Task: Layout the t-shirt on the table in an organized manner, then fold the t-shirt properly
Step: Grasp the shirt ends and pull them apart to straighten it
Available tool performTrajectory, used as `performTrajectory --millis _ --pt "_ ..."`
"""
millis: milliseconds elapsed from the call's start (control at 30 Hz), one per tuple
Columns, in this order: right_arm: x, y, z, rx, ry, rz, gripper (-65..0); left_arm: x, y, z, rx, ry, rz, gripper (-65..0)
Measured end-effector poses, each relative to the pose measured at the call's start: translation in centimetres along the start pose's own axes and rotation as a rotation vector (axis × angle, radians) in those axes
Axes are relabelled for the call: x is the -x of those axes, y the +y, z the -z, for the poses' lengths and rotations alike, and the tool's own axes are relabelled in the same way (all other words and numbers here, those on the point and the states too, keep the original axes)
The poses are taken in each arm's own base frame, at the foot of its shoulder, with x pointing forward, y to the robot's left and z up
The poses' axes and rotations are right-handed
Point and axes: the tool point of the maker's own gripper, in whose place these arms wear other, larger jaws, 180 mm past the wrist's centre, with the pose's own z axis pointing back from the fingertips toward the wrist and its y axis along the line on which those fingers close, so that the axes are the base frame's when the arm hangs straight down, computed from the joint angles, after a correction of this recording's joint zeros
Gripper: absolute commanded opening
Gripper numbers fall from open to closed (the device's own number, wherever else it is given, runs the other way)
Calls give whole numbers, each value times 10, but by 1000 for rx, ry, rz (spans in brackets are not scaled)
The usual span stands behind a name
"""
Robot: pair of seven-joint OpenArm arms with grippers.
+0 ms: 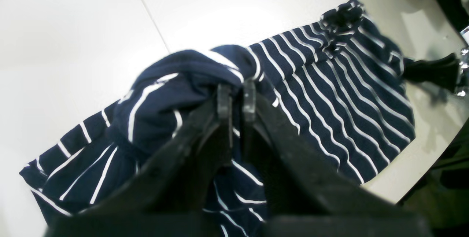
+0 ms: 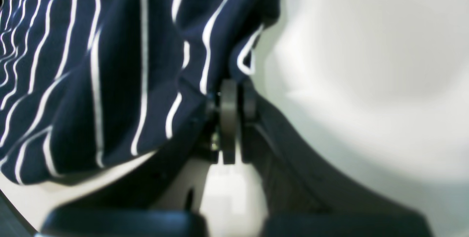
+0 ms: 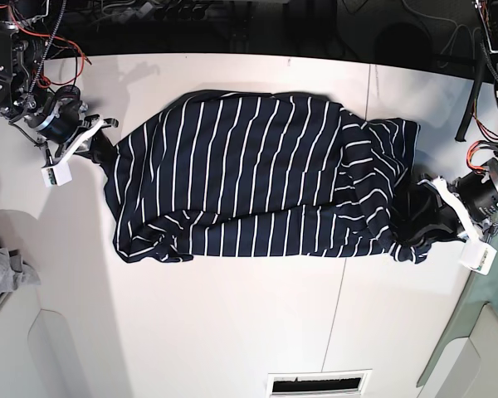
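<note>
Black fingers of the left gripper (image 1: 233,99) fill the foreground of the left wrist view, drawn together on a bunched fold of the t-shirt (image 1: 329,94), which rides up over their tips while the rest of the striped cloth runs away flat across the table (image 1: 73,46); at the far end of the cloth the other arm's dark fingers show. From the right wrist view, the right gripper (image 2: 234,99) is likewise closed, with an edge of the t-shirt (image 2: 110,65) caught at its tips and the cloth hanging off to one side over the bare white table (image 2: 366,65). Seen from the base camera, the t-shirt (image 3: 257,174) lies lengthwise across the middle of the table (image 3: 232,332), pinched at one end by the right gripper (image 3: 100,143) and at the other by the left gripper (image 3: 419,220), with heavy wrinkles heaped near the left gripper and a rumpled corner along the front edge. A small grey cloth (image 3: 4,274) sits at the table's side, well apart. The step in hand looks like spreading, so the two arms should probably draw apart evenly and low to the surface, keeping gentle tension until the bunched end flattens, and let go only once the stripes lie straight; an uneven pull risks twisting the body or dragging it off centre.
</note>
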Motion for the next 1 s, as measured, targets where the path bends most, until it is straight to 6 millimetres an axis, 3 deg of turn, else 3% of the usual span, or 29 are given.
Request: performTrajectory --millis 133,233,467,600,700,800,933,1000 --pt "-11 13 0 -13 -19 -10 -650 1 1 0 -5 4 4 -650" --pt "-39 6 -17 21 -71 -46 -650 0 2 -1 -9 1 4 -650" --pt "-127 -21 -100 136 -311 -61 -650 -27 31 -32 -80 -110 -49 -650" --pt "-150 -47 -145 195 -402 -38 -650 -44 41 -51 -107 -119 -8 -650" --pt "-157 -64 -165 247 -436 -34 -650 -44 41 -52 -109 -99 9 -650" --pt "-146 -75 -155 256 -405 -3 -650 -24 41 -42 -113 -35 5 -650" --pt "-115 -85 -112 222 -301 75 -650 15 40 -9 -89 42 -13 -650" --pt "-113 -90 -92 211 -291 98 -650 35 38 11 -73 79 -15 -650"
